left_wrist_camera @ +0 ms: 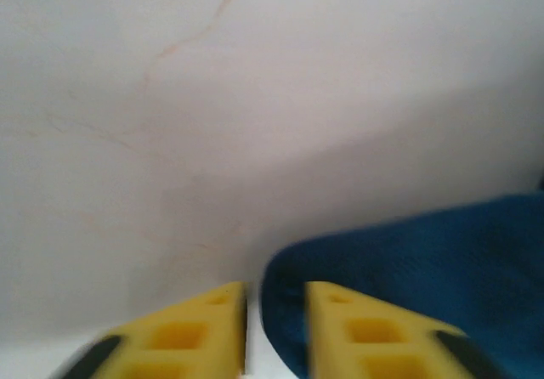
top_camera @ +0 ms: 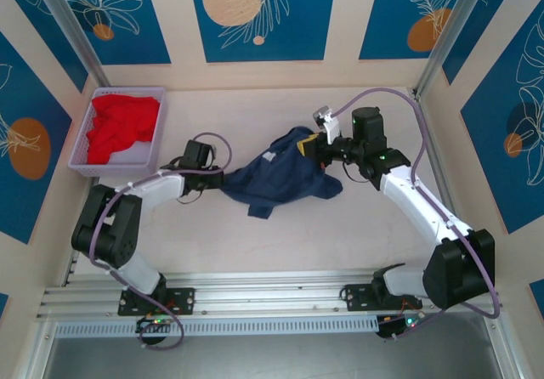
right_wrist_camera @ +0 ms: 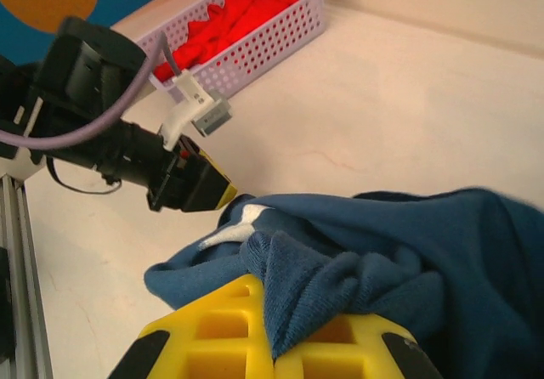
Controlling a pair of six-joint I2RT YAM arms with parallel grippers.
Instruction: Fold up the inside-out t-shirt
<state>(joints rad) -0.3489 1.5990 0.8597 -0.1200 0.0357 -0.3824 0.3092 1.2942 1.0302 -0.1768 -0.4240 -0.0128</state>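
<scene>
The inside-out t-shirt [top_camera: 280, 183] lies crumpled in a navy heap at mid-table, a small white label [top_camera: 270, 155] showing near its top. My right gripper [top_camera: 311, 148] sits at the heap's far right corner. In the right wrist view its yellow jaws [right_wrist_camera: 285, 315] are shut on a bunched fold of the t-shirt [right_wrist_camera: 408, 251], with the label [right_wrist_camera: 229, 233] just beyond. My left gripper [top_camera: 223, 178] is at the heap's left edge. Its fingers [left_wrist_camera: 275, 290] stand apart, low over the table, and a rounded edge of the t-shirt [left_wrist_camera: 425, 251] reaches loosely into the gap, unpinched.
A lilac basket [top_camera: 82, 154] holding a red garment [top_camera: 123, 124] stands at the back left; the right wrist view shows it too [right_wrist_camera: 263, 43]. Bare table surrounds the shirt. An aluminium rail [top_camera: 255, 298] runs along the near edge, and slanted frame poles [top_camera: 68, 22] rise at the back corners.
</scene>
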